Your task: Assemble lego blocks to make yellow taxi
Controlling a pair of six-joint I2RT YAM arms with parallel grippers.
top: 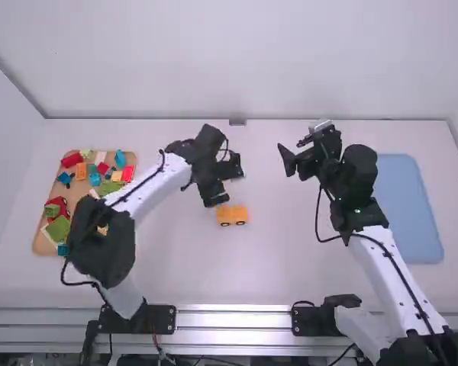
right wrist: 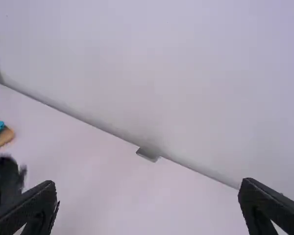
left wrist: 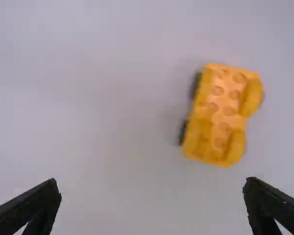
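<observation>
both wide & empty, l gripper (left wrist: 152,188) near yellow base (left wrist: 220,115), r gripper (right wrist: 148,188) right of it; prob. best centre l w/ base, pinch lightly.

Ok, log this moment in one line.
yellow wheeled Lego chassis: on table | left claw: open, empty, nearby | right claw: open, empty

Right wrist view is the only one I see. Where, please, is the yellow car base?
Observer: The yellow car base stands on the table, near the left hand.
Operator: Is that hand open?
Observer: Yes, its fingers are wide apart, holding nothing.
Operator: And what is at my right side?
Observer: A blue mat lies on the table, to the right of the right arm.
</observation>
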